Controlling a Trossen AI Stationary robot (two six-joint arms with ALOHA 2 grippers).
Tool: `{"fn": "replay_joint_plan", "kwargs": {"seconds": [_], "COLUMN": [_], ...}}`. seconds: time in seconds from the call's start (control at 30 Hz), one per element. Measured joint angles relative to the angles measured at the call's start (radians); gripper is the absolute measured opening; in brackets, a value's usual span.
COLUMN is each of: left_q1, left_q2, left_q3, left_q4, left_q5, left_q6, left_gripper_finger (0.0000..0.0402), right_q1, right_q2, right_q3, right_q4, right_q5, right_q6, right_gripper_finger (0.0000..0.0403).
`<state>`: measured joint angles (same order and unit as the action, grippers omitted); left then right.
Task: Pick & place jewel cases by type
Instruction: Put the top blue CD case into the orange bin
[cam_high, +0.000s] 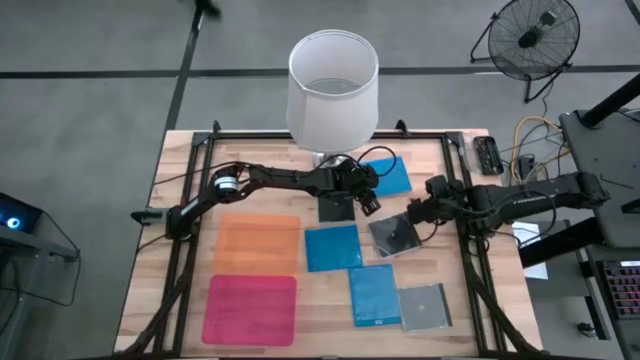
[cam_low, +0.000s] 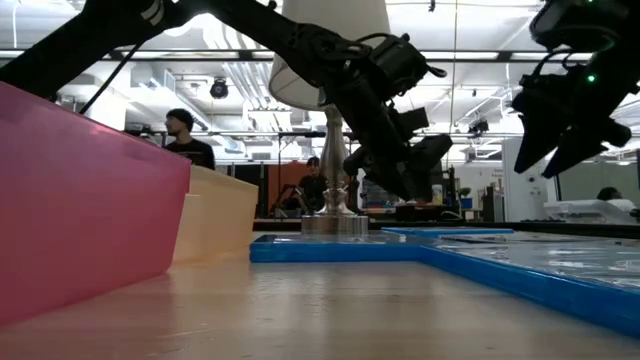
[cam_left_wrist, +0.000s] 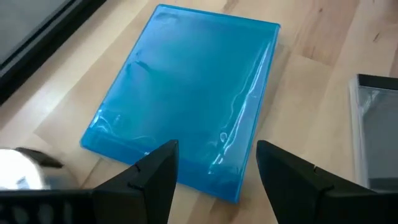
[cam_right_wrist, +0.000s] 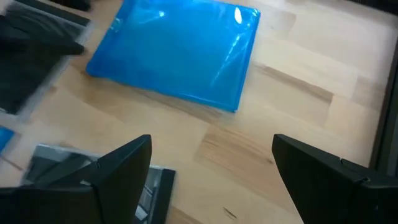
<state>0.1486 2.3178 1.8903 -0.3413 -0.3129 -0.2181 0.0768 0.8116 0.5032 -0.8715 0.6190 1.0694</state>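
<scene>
Several jewel cases lie flat on the wooden table. One blue case sits near the far edge, with two more blue cases nearer. A dark case, a grey case and a silvery case lie among them. My left gripper hovers open at the far blue case, fingers clear of it. My right gripper hangs open above bare wood beside the grey case, facing the same blue case.
An orange bin and a pink bin stand on the table's left half. A white-shaded lamp stands at the far edge, close behind the left gripper. Black frame rails run along both sides. People show in the room behind.
</scene>
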Motion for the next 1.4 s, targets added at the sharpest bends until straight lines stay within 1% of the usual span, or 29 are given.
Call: {"fn": "replay_joint_plan", "kwargs": {"seconds": [0.07, 0.17, 0.4, 0.5, 0.63, 0.73, 0.83, 0.97, 1.07, 1.2, 1.33, 1.4], "left_q1": [0.0, 0.0, 0.0, 0.001, 0.002, 0.005, 0.007, 0.005, -0.003, -0.012, -0.021, -0.025], "left_q2": [0.005, 0.016, 0.026, 0.027, 0.027, 0.027, 0.027, 0.026, 0.025, 0.024, 0.024, 0.023], "left_q3": [-0.012, -0.029, -0.03, -0.031, -0.03, -0.03, -0.027, -0.027, -0.018, -0.01, -0.01, -0.008], "left_q4": [-0.009, 0.032, 0.042, 0.05, 0.052, 0.051, 0.051, 0.042, 0.003, -0.035, -0.056, -0.062], "left_q5": [0.005, 0.005, 0.0, -0.002, -0.018, -0.036, -0.024, 0.01, 0.022, 0.049, 0.072, 0.093], "left_q6": [-0.007, -0.022, -0.031, -0.03, -0.05, -0.075, -0.093, -0.11, -0.133, -0.151, -0.153, -0.155], "left_gripper_finger": [0.02, 0.02, 0.02, 0.02, 0.02, 0.02, 0.02, 0.02, 0.02, 0.02, 0.02, 0.02], "right_q1": [0.0, -0.001, -0.001, -0.001, -0.001, -0.005, -0.033, -0.086, -0.144, -0.25, -0.368, -0.428], "right_q2": [0.002, 0.001, 0.0, 0.001, 0.004, 0.012, 0.03, 0.047, 0.05, 0.049, 0.061, 0.073], "right_q3": [0.015, 0.035, 0.053, 0.053, 0.052, 0.042, 0.017, -0.02, -0.036, -0.056, -0.081, -0.083], "right_q4": [-0.001, -0.001, -0.004, -0.009, -0.007, -0.003, 0.021, 0.084, 0.124, 0.233, 0.401, 0.455], "right_q5": [0.001, 0.004, 0.004, 0.004, 0.003, 0.006, 0.004, 0.0, 0.001, -0.005, -0.064, -0.082], "right_q6": [-0.01, -0.032, -0.035, -0.015, 0.052, 0.061, 0.058, 0.016, -0.046, -0.201, -0.368, -0.417], "right_gripper_finger": [0.0329, 0.0329, 0.0329, 0.0329, 0.0329, 0.0329, 0.0329, 0.0329, 0.0328, 0.0328, 0.0328, 0.0328]}}
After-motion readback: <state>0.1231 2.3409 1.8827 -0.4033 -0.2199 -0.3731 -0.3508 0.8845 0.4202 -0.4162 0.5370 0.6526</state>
